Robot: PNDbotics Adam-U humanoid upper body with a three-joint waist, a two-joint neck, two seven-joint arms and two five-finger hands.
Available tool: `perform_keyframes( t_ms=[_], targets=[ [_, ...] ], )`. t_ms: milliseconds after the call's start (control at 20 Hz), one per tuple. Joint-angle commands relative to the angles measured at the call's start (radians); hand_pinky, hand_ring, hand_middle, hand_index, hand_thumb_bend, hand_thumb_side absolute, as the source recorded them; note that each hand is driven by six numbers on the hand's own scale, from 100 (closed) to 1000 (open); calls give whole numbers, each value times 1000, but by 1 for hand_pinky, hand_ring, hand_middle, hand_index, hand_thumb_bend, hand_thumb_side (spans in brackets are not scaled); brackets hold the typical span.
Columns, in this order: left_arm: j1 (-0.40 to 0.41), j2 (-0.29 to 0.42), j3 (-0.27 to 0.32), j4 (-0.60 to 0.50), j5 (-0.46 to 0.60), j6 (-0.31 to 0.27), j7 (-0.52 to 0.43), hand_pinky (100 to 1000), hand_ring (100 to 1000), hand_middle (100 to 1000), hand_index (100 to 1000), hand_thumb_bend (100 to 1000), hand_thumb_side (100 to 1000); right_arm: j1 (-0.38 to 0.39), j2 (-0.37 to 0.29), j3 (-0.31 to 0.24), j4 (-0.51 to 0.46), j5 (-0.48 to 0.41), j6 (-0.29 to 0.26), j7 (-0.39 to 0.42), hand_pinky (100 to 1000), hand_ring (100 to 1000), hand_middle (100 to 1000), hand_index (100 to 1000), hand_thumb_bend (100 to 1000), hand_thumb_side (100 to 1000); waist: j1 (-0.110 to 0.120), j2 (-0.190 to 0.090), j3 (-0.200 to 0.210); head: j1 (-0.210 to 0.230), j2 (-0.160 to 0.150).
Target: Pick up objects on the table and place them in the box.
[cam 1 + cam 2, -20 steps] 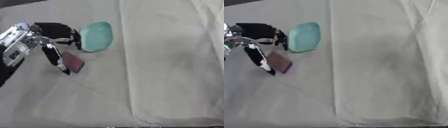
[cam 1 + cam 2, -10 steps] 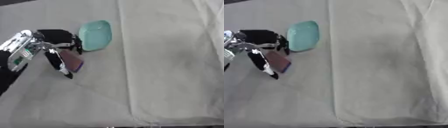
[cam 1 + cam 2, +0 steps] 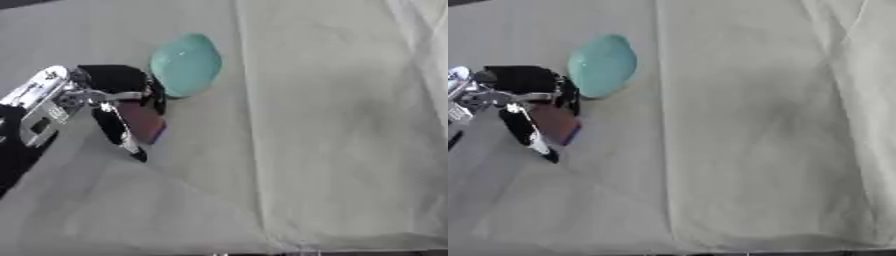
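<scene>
Your left hand (image 3: 109, 95) sits at the left of the frame, its fingers and thumb open around a small dark reddish block (image 3: 143, 120). A teal oval object (image 3: 185, 64) lies touching the hand's upper right side, on the grey cloth-covered table (image 3: 332, 125).

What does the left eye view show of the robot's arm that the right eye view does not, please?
Only the left eye view shows the silver forearm and the black part of the arm running down to the lower left edge. The right eye view shows nothing further; it cuts the arm off just behind the wrist. Both show the left hand over a dark red object, a teal object beside it, and the grey cloth covering the table.
</scene>
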Motion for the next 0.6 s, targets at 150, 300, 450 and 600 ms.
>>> perform_keyframes(
  t_ms=[150, 300, 450, 600],
  targets=[
    [-7, 29, 5, -7, -9, -8, 5, 417, 519, 577, 664, 740, 518, -14, -28, -4, -19, -10, -1, 4, 400, 492, 583, 680, 100, 561, -8, -11, 1, -1, -4],
    [-8, 31, 5, -9, -17, -10, 12, 408, 515, 572, 651, 702, 477, -15, -28, -4, -19, -14, -3, 5, 400, 492, 582, 680, 100, 561, -8, -11, 0, 0, -4],
    [-9, 31, 7, -10, -35, -10, 26, 400, 511, 568, 645, 659, 413, -15, -27, -3, -19, -18, -4, 6, 399, 491, 580, 679, 100, 562, -8, -12, -2, 1, -4],
    [-7, 27, 6, -5, -57, -13, 40, 398, 509, 566, 642, 653, 405, -16, -27, -4, -19, -21, -6, 7, 399, 491, 580, 679, 100, 563, -9, -10, -5, 0, -4]
  ],
)
